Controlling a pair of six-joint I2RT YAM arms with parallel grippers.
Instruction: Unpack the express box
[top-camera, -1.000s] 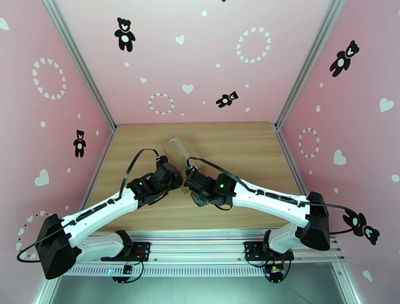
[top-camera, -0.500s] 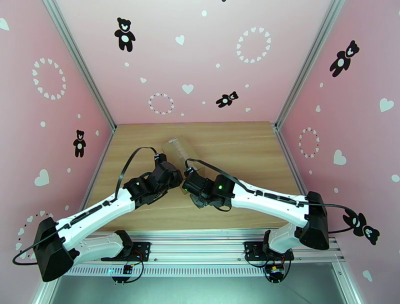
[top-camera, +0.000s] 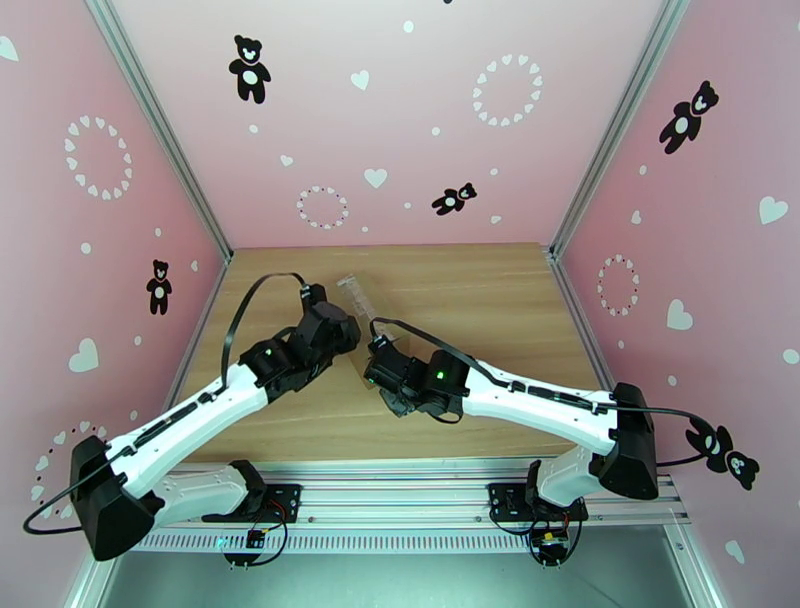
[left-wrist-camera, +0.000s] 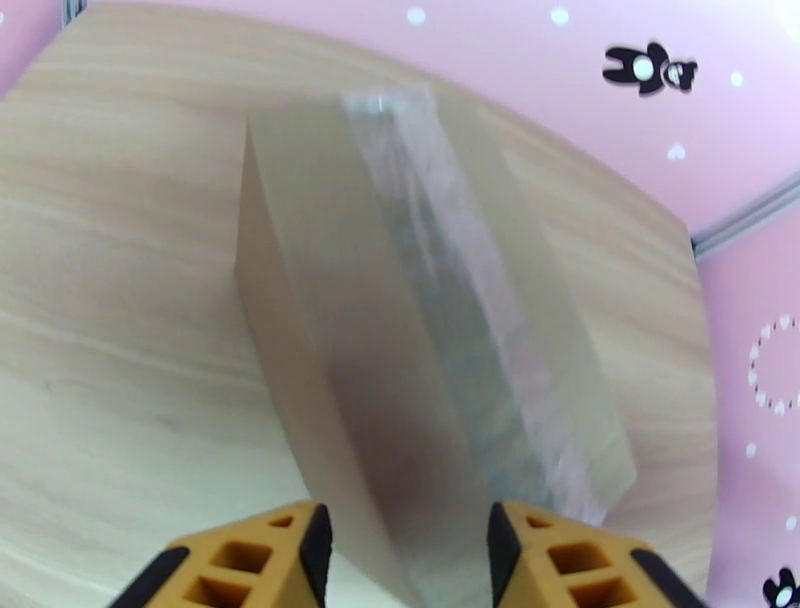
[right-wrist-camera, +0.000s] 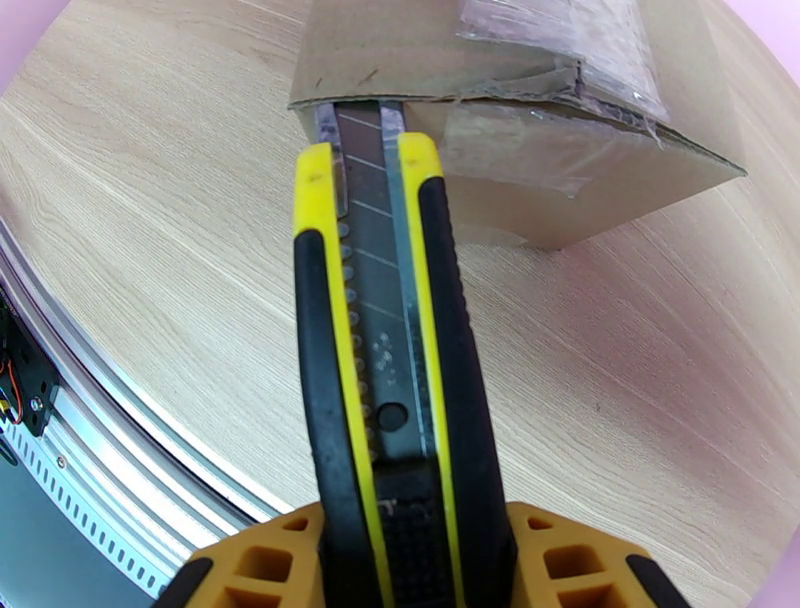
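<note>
Right gripper (right-wrist-camera: 400, 560), pinching a yellow-and-black plastic utility knife (right-wrist-camera: 385, 330) whose blade meets the brown taped cardboard express box (right-wrist-camera: 520, 170) on the wooden table (right-wrist-camera: 150, 200), should cut shallow along the seam while the left gripper (left-wrist-camera: 400, 555), grip unclear, straddles it.

Yellow-and-black utility knife (right-wrist-camera: 385, 330) front and centre, segmented blade run out past the yellow nose, pointing away from the near edge. Ribbed black slider (right-wrist-camera: 410, 510) low on the body. Underneath, pale wood-grain surface (right-wrist-camera: 150, 180), bare on the near left. Up top, pink walls (top-camera: 400, 120) all round, dotted with black bear decals (top-camera: 249, 68), white hearts, rings of hearts (top-camera: 508, 90). Silver aluminium posts (top-camera: 160, 120) in the corners, slotted metal rail (top-camera: 400, 495) along the near edge.
</note>
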